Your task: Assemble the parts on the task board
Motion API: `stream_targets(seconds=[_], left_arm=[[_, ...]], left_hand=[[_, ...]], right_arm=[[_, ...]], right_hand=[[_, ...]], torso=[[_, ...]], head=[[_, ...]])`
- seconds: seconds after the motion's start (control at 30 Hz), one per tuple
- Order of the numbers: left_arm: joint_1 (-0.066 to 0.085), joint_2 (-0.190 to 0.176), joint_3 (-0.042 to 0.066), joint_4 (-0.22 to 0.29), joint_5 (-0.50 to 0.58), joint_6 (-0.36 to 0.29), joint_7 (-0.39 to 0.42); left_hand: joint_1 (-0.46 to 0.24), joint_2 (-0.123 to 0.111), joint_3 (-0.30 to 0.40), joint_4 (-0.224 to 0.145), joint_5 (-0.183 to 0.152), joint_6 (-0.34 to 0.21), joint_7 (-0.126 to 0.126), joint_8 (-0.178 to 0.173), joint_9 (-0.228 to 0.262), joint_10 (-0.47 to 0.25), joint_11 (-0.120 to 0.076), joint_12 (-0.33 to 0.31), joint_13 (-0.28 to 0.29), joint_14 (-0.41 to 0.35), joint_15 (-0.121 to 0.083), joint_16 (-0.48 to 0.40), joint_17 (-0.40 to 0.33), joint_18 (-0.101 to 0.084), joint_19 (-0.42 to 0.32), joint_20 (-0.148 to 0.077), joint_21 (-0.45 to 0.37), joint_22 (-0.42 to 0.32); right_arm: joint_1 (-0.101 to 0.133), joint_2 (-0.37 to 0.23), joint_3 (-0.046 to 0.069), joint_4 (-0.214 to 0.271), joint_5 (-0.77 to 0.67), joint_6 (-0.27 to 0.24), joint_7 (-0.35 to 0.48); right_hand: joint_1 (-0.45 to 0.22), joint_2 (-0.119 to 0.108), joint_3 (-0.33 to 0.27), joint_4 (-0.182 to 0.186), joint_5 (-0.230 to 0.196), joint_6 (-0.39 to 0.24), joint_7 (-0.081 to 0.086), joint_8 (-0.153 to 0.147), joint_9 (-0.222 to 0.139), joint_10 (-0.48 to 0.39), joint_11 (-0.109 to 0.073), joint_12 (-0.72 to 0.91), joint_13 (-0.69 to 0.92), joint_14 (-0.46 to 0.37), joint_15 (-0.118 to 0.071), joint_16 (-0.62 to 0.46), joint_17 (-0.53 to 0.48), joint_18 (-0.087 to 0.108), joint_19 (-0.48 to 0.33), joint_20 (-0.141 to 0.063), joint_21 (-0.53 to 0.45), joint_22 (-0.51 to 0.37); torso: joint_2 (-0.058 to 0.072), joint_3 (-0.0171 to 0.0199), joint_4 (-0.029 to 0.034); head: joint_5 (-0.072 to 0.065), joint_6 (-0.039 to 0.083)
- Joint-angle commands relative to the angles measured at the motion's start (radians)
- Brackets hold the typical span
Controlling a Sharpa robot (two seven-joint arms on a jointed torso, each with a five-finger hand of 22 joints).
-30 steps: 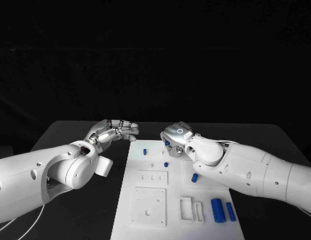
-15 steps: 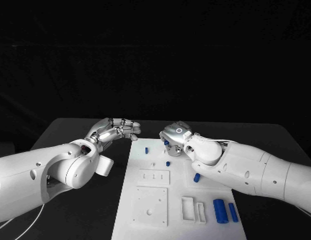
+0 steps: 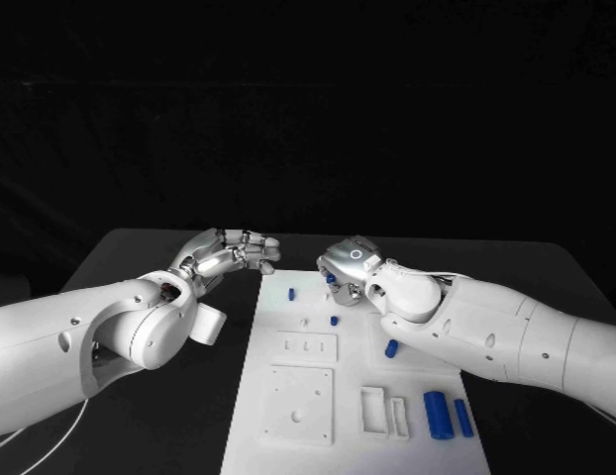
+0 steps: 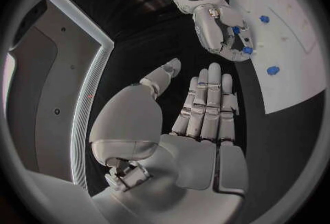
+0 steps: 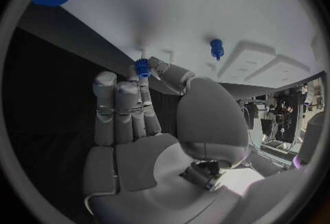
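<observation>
Left hand (image 3: 237, 251) at the same height, fingers together.

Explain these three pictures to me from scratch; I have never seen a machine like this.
This is a robot with two white arms ending in silver hands, working at a black table. One picture looks down from its head; the two round pictures come from cameras at its wrists, behind each hand. On the table lies a white task board with small blue parts lying on it or standing in it. The right hand pinches a small blue part between thumb and a finger at the board's far end. The left hand holds nothing, its fingers apart, beside the board.
</observation>
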Motion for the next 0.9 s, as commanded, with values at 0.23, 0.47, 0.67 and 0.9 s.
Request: stream_targets(seconds=[0.23,0.47,0.67,0.9], left_arm=[[0.002,0.015,0.001,-0.013,-0.008,0.009,0.005],[0.002,0.016,0.001,-0.015,-0.007,0.008,0.006],[0.002,0.014,0.001,-0.013,-0.007,0.008,0.005],[0.002,0.013,0.001,-0.013,-0.007,0.007,0.005]], left_hand=[[0.006,-0.004,0.0,-0.008,-0.004,-0.003,0.003,-0.004,-0.001,-0.007,0.002,-0.006,-0.001,-0.005,0.004,0.003,-0.001,-0.009,0.006,-0.002,-0.005,0.002],[0.006,-0.004,0.0,-0.008,-0.004,-0.003,0.003,-0.004,-0.001,-0.008,0.003,-0.007,-0.001,-0.005,0.004,0.003,-0.001,-0.009,0.006,-0.002,-0.005,0.002],[0.006,-0.004,0.0,-0.008,-0.004,-0.003,0.003,-0.004,-0.001,-0.008,0.003,-0.007,-0.001,-0.005,0.004,0.003,-0.001,-0.009,0.006,-0.002,-0.005,0.002],[0.006,-0.004,0.0,-0.008,-0.004,-0.004,0.003,-0.004,-0.001,-0.008,0.003,-0.008,-0.001,-0.005,0.004,0.003,-0.001,-0.009,0.006,-0.002,-0.005,0.002]], right_arm=[[0.0,0.002,0.0,-0.01,0.013,0.018,0.017],[0.0,0.003,0.0,-0.01,0.023,0.024,0.024],[0.0,0.005,0.0,-0.019,0.032,0.036,0.026],[0.0,-0.001,0.0,-0.015,0.039,0.053,0.03]], right_hand=[[0.011,-0.002,0.0,0.007,0.003,0.004,0.001,0.002,0.002,0.02,0.014,0.002,0.001,-0.014,-0.007,0.004,-0.002,0.064,0.007,-0.013,0.006,0.019],[0.012,-0.006,0.001,0.01,0.003,0.002,0.002,0.001,0.001,0.018,0.015,-0.001,0.001,-0.015,-0.006,0.004,-0.004,0.064,0.005,-0.012,0.007,0.019],[0.012,-0.009,0.003,0.013,0.003,0.0,0.002,0.0,0.001,0.018,0.016,-0.002,0.0,-0.016,-0.006,0.004,-0.005,0.064,0.003,-0.012,0.007,0.019],[0.012,-0.012,0.004,0.015,0.003,-0.001,0.003,-0.001,0.001,0.016,0.017,-0.004,0.0,-0.017,-0.005,0.004,-0.007,0.064,0.001,-0.011,0.007,0.018]], torso=[[0.003,-0.0019,-0.0026],[0.002,-0.0019,-0.0011],[0.003,-0.0022,-0.0004],[0.004,-0.0028,-0.0021]], head=[[0.0,-0.004],[-0.002,-0.008],[-0.001,-0.008],[0.0,-0.009]])
